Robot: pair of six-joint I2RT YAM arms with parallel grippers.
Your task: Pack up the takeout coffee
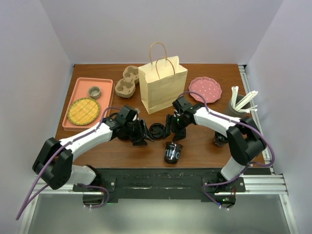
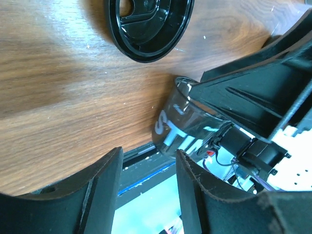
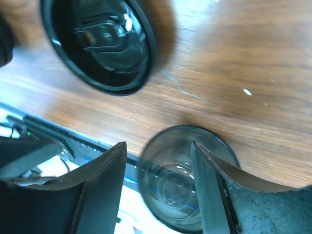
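"Down by the near edge of the tabletop (image 1: 204, 146), what lies there?"

"One coffee cup (image 1: 172, 152), lidless, its mouth open, close to the drop and just in front of both arms. It lies on its side, its mouth pointing back toward the paper bag."

"So what could go wrong?"

"A sideways brush from either arm could roll it or push it over that edge. An open paper cup is light and nothing steadies it. A hard squeeze at the rim would likely buckle the wall, and then the lid may not seat."

"How does it look?"

"Black, tapered and glossy, with white lettering on its side. The right wrist camera looks down into it and shows the bare bottom."

"And the fingers?"

"Just behind the cup. The left fingers (image 2: 100, 195) are spread, with only wood and the table edge between them. The right fingers (image 3: 102, 190) are spread too. The cup's mouth shows between them but beyond their tips, untouched. Neither pair holds anything."

"The lid?"

"A little farther back, between the two pairs of fingers, the black lid (image 1: 157, 130) lies upside down on the wood, apart from the cup."

"Beyond that?"

"The paper bag (image 1: 163, 90) stands upright mid-table, and the pulp carrier (image 1: 126, 82) lies behind its left corner."
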